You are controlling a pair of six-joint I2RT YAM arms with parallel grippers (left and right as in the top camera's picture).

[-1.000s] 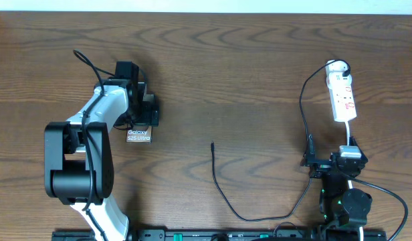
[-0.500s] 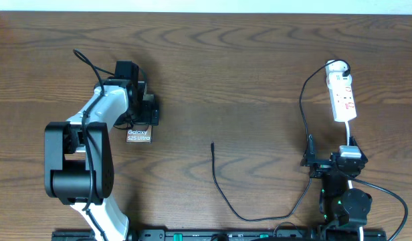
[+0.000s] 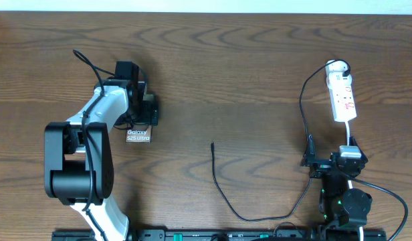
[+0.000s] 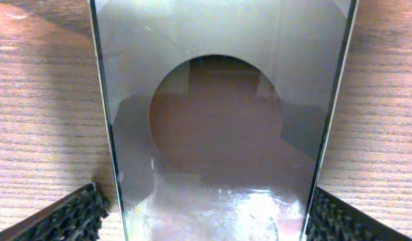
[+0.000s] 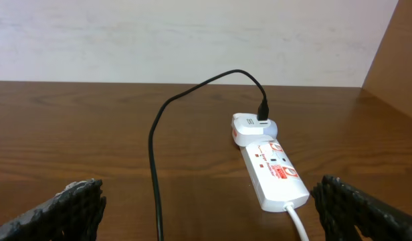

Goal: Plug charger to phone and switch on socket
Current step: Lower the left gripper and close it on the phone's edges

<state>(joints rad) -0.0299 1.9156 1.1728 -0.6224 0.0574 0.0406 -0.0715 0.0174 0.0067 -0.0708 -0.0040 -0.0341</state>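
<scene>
The left jaws are spread wide, straddling the phone (image 4: 216, 127) without pinching it: a sliver of worktop (image 4: 45, 134) shows beside one pad. Looks like they're lining up to steady it for plugging. The right jaws gape fully and hold nothing, with the power strip (image 5: 273, 171) just ahead, probably parked there for the switch. The charger (image 3: 223, 194) tip lies loose, well apart from both. Count: one phone, one charger, one strip, two arms.

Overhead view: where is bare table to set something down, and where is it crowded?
Bare: the far strip of table; the stretch between phone and charger tip; the patch between charger and socket. Crowded: around the left arm, and by the right arm.
</scene>
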